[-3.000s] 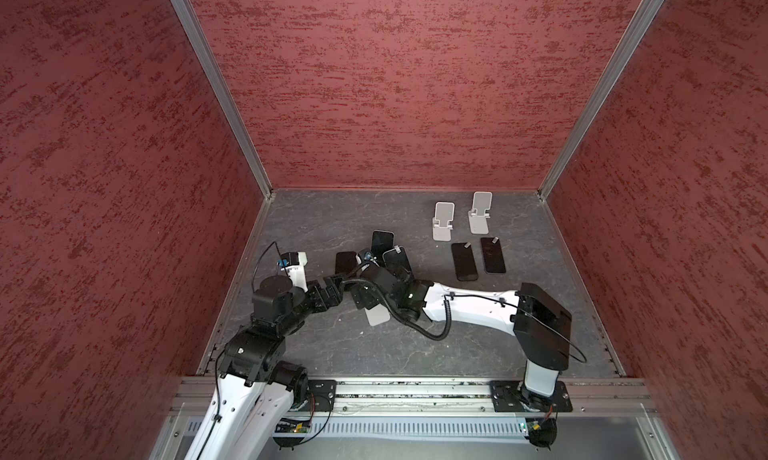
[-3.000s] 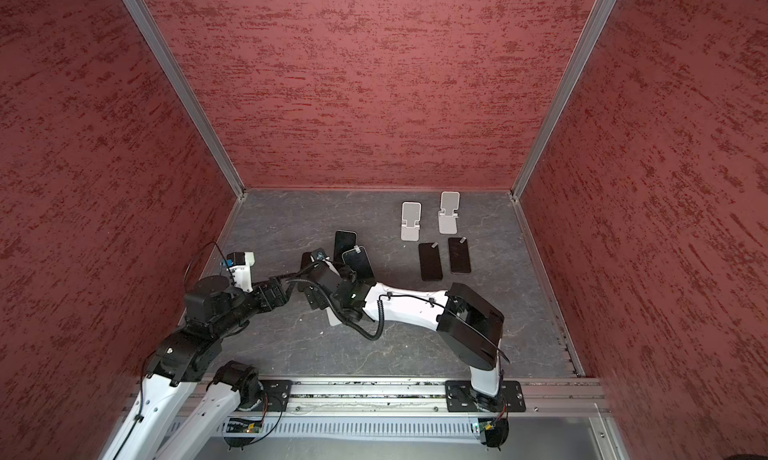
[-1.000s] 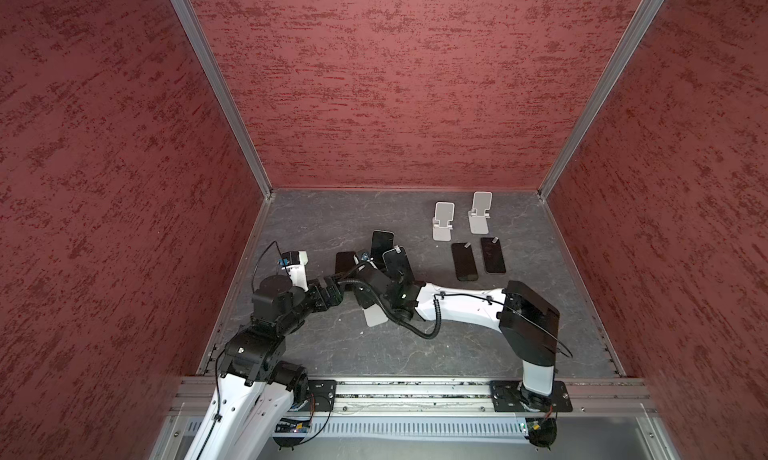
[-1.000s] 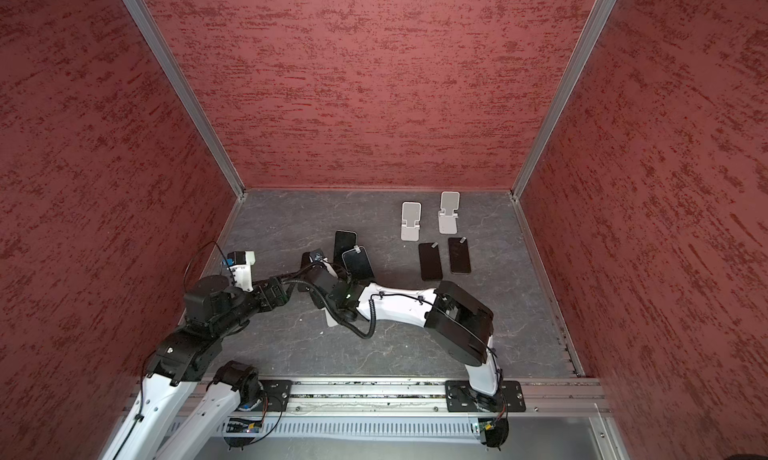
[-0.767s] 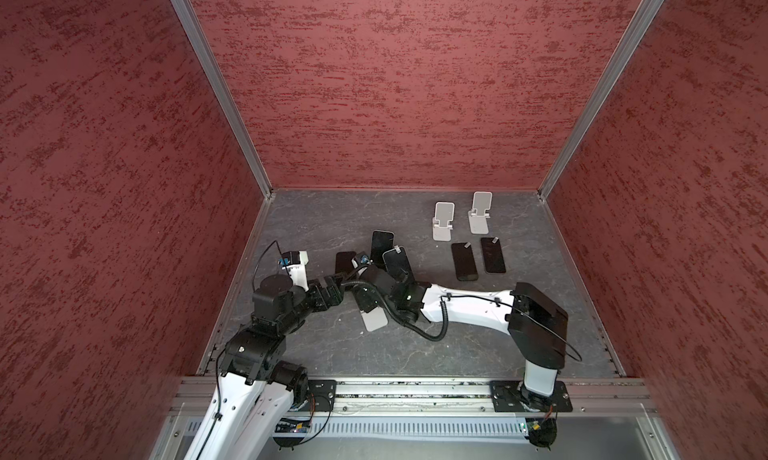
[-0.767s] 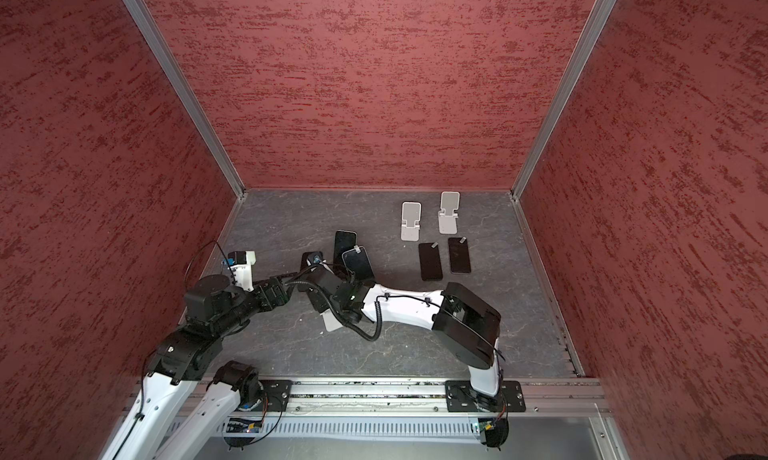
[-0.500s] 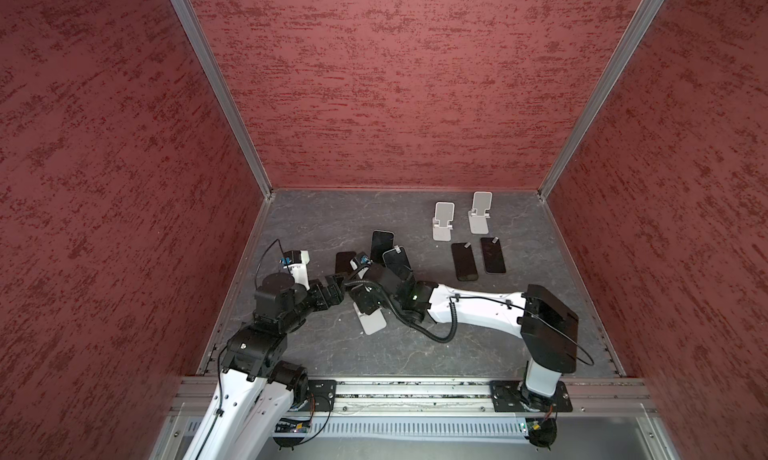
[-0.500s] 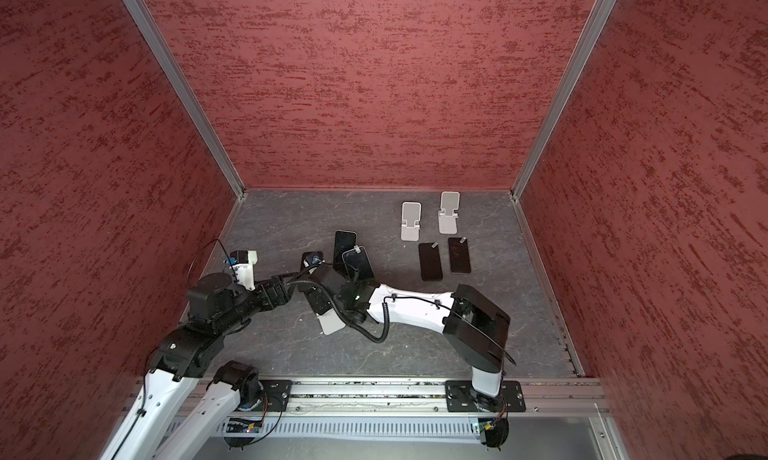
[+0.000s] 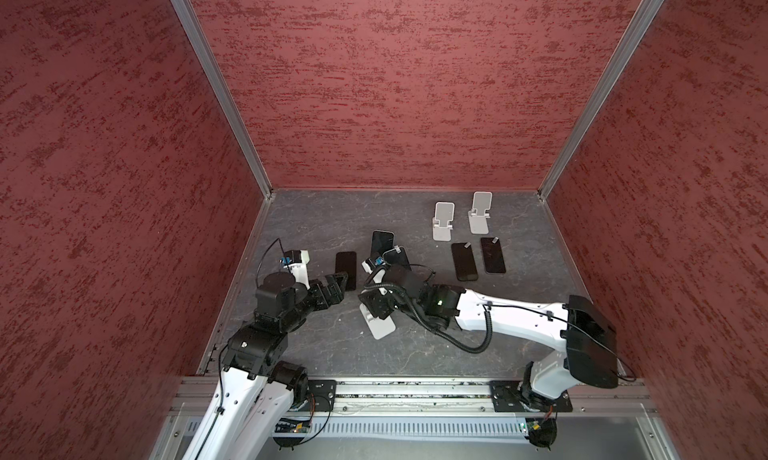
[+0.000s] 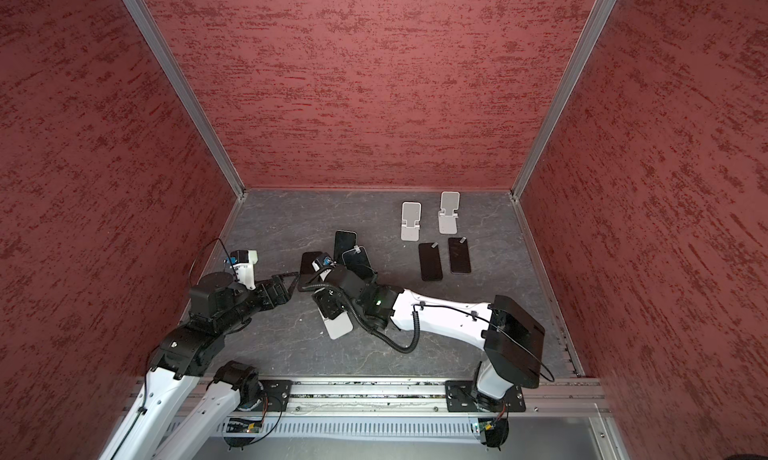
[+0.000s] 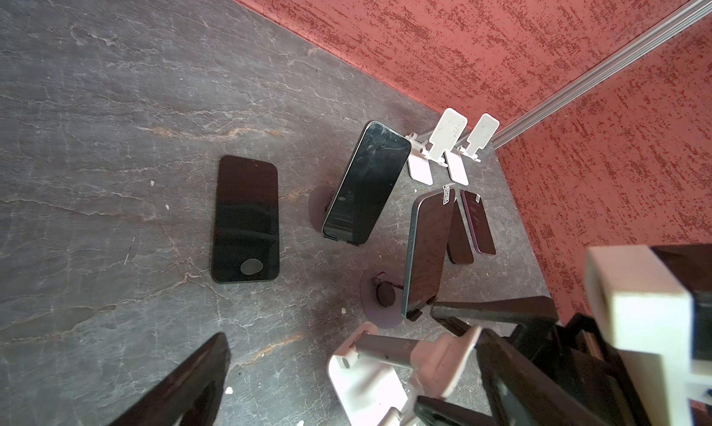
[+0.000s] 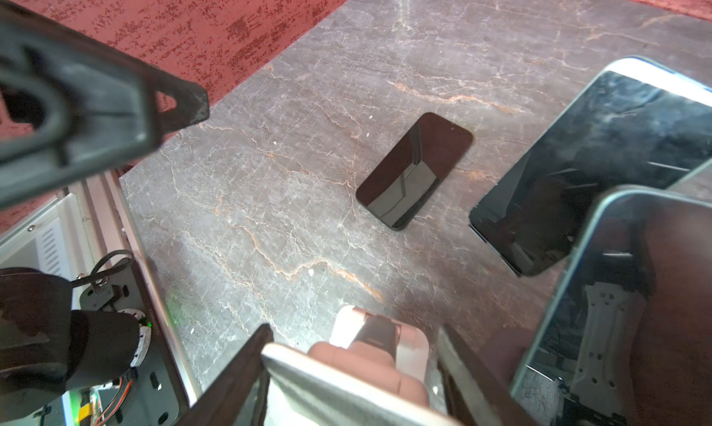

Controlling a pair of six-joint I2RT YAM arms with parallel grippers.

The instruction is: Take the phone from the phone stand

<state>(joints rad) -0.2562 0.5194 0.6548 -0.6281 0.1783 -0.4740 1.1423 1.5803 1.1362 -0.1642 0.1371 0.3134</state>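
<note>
My right gripper (image 9: 376, 306) is shut on the back plate of a white phone stand (image 9: 380, 325), whose base is lifted off the grey floor; the right wrist view shows the plate (image 12: 377, 339) between both jaws. This stand carries no phone. Just left of it my left gripper (image 9: 341, 286) hangs open and empty, its fingers high over the floor. A black phone (image 9: 345, 268) lies flat beyond the left fingertips. Behind the right wrist, two dark phones (image 11: 366, 183) (image 11: 427, 250) lean upright on round-based stands.
Two empty white stands (image 9: 444, 221) (image 9: 480, 212) stand near the back right corner, with two flat phones (image 9: 464, 261) (image 9: 493, 255) in front of them. Red walls close in the floor on three sides; a metal rail (image 9: 415, 389) runs along the front.
The right arm's elbow has swung out to the right, and the held stand has shifted slightly toward the front. The left gripper stays open and nearly still.
</note>
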